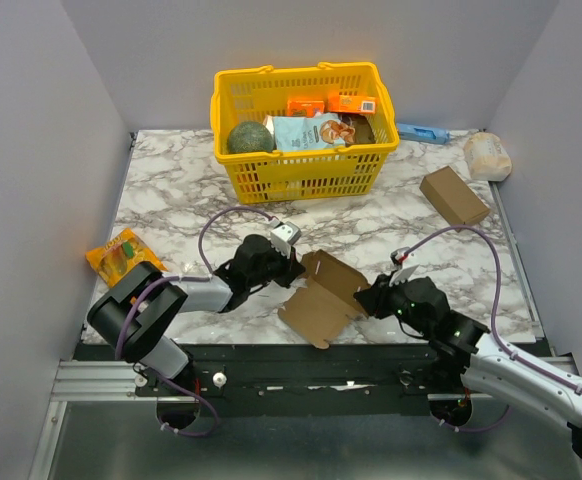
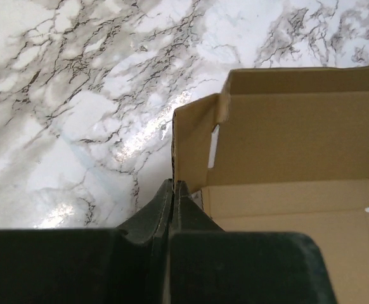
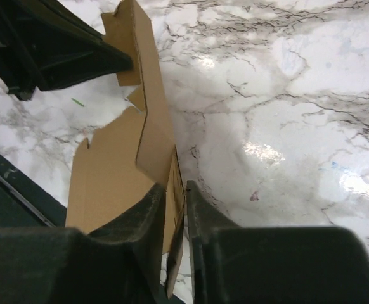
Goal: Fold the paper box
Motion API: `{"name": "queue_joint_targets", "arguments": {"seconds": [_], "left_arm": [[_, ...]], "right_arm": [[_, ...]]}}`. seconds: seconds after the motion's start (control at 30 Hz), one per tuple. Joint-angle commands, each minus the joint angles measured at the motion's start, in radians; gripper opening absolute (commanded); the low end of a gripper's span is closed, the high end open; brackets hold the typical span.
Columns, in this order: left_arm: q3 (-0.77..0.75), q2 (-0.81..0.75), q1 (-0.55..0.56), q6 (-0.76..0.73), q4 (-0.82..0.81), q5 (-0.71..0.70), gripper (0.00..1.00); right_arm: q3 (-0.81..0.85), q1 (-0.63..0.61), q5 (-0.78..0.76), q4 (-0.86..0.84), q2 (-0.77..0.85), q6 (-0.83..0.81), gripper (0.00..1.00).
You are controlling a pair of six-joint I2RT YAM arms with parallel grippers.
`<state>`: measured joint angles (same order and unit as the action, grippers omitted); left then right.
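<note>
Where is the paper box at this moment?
In the top view, the paper box sits by the near edge of the table, between the left gripper and the right gripper.

Location type: a robot test cell in a lab, not a home or a shop.

Indicators:
- 2 robot arms, the left arm (image 1: 186, 295) and the right arm (image 1: 511, 365), are mounted side by side at the near edge of the table (image 1: 171, 200).
- Purple cables (image 1: 206, 235) run in open loops above both arms.
- A metal rail (image 1: 91, 378), apparently slotted aluminium framing, runs along the front below the table.
- Plain, unmarked walls (image 1: 31, 150) enclose the table on 3 sides.
- The marble-patterned table carries unrelated test items: a yellow basket (image 1: 301, 172) of groceries, an orange snack packet (image 1: 121, 255), a brown carton (image 1: 454, 196) and the paper box (image 1: 321, 300).
</note>
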<state>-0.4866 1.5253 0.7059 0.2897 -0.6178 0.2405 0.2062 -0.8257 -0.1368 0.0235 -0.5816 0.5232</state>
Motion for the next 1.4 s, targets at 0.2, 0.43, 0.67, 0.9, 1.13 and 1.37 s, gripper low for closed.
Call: {"name": "queue_joint_targets", "arguments": {"seconds": [0.2,0.43,0.67,0.9,1.13,1.37], "left_arm": [[0.052,-0.108,0.102,-0.124,0.001,-0.379,0.00],[0.082,-0.142,0.199,-0.141,-0.003,-0.653,0.00],[0.079,-0.139,0.230,-0.093,0.021,-0.776,0.00],[0.108,-0.159,0.270,-0.066,-0.025,-0.863,0.00],[0.155,-0.180,0.290,-0.046,-0.086,-0.897,0.00],[0.181,-0.183,0.308,-0.049,-0.138,-0.935,0.00]], "right_arm": [[0.162,-0.006,-0.230,0.315,0.052,0.297,0.78],[0.153,-0.006,-0.167,0.234,0.062,0.752,0.78],[0.235,-0.006,-0.172,0.216,0.026,0.853,0.76],[0.228,-0.006,-0.146,0.078,-0.150,0.991,0.77],[0.305,-0.006,-0.090,-0.166,-0.454,1.067,0.76],[0.337,-0.006,-0.064,-0.322,-0.678,1.255,0.73]]}}
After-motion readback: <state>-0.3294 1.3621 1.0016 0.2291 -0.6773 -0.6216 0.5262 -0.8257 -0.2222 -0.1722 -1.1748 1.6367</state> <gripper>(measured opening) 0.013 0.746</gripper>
